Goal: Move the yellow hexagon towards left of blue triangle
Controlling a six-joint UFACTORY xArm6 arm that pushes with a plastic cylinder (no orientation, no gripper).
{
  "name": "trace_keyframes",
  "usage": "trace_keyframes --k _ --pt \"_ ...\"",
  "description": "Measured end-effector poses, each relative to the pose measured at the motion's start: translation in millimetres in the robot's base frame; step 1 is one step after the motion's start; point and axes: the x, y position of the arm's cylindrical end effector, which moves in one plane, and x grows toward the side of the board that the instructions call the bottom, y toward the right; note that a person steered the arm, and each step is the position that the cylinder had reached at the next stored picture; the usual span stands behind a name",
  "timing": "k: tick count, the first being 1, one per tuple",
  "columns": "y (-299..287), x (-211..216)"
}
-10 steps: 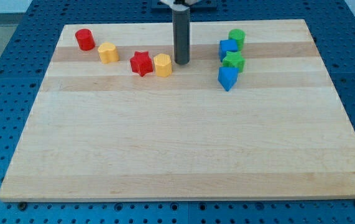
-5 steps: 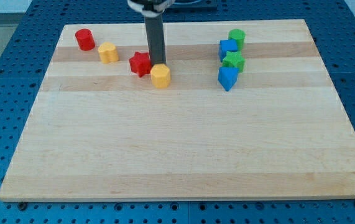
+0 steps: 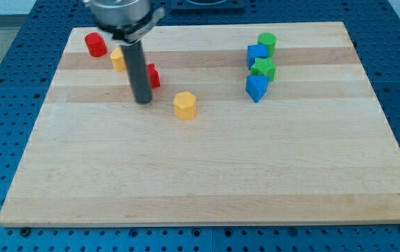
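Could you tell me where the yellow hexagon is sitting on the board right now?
The yellow hexagon lies a little left of the board's middle in its upper half, just right of my tip, with the blue triangle farther to its right.

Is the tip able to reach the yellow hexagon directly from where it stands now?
Probably yes. My tip stands to the view's left of the yellow hexagon, apart from it, with only bare board between them.

Bright, even light; perhaps slight blur.
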Motion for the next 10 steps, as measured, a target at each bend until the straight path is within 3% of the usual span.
trace_keyframes --k 1,2,4,6,8,10 --pt "-6.0 40.4" --pt "10.8 53.9" --pt "53.9 41.2" --pt "77.5 60.0" --pt "83.8 9.5" --pt "112.9 54.6"
